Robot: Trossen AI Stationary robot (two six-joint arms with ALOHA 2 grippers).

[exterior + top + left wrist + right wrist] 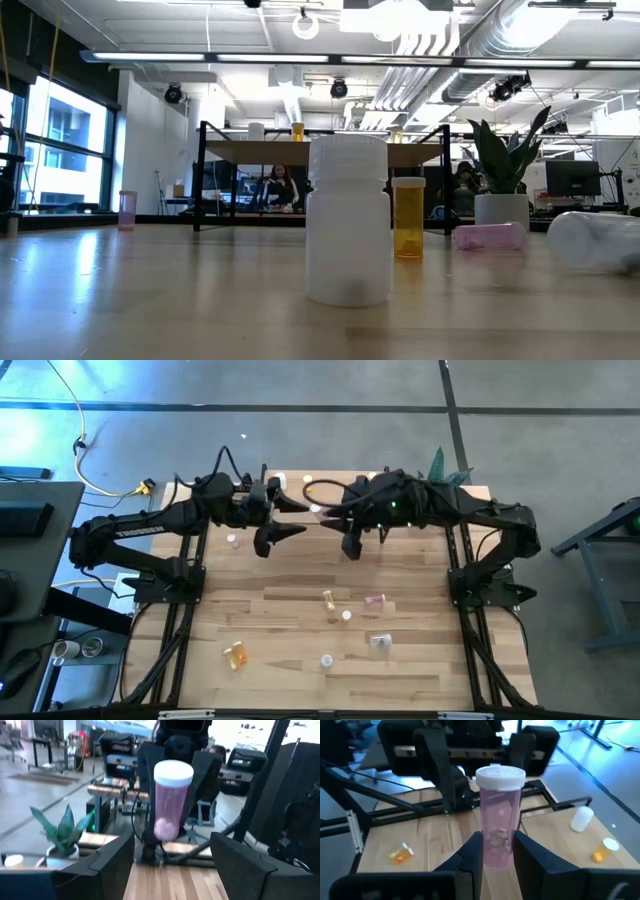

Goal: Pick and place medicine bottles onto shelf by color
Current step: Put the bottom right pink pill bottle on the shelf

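Observation:
My right gripper [496, 851] is shut on a pink medicine bottle [499, 815] with a white cap, held above the table's far middle [316, 510]. My left gripper [172, 865] stands open just to the left of it [296, 518], facing the bottle [170, 800], its two fingers apart and clear of it. The shelf [320, 152], a light wood board on black legs, stands at the table's far side with a few bottles on top. More medicine bottles stand or lie on the table: a white one [347, 220], an orange one [408, 216], a pink one [490, 236]. My right gripper pinches the lower part of the pink bottle's body [496, 845] between its two fingers. The fingers come from the table's right, slanting a little downward. The bottle stands upright in the hold, cap up, lifted clear of the table.
Loose bottles are spread over the near half of the table: an orange one lying at the left [235, 654], a clear one lying [380, 642], a pink one lying [375, 600], a white one [326, 660]. A potted plant [505, 170] stands at the far right.

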